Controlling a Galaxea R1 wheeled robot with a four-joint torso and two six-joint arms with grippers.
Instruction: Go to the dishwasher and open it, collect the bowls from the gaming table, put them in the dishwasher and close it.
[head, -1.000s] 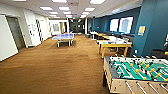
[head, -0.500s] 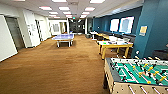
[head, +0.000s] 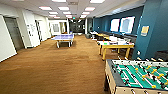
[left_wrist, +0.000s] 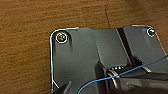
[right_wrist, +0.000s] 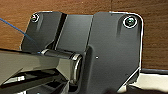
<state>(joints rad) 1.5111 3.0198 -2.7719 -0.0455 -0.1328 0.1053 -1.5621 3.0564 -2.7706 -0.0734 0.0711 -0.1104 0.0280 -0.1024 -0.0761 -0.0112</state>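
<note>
- Carpeted floor (head: 57, 67): brown, open, running the length of the room; judged the driving lane for the step in hand, a transit across the room. Best kept to its middle.
- Foosball table (head: 140, 75): green field with rods, close at the near right. Judged the chief obstacle; pass it with a margin on the base's right side.
- Gaming table (head: 116, 45): white-topped surface with yellow edge and legs, further along the right side beyond the foosball table, near the blue wall. The task's bowls are too small to make out on it from here; some pale items lie on top, unidentifiable.
- Ping-pong table (head: 63, 37): blue top, far centre-left, well apart from the gaming table; not a task item.
- Doors (head: 12, 32): grey, on the left wall; dishwasher not identifiable.
- Left arm and right arm: wrist views look down on carpet over each arm's dark plate. Whether either set of jaws is spread or pressed together, cannot tell.
</note>
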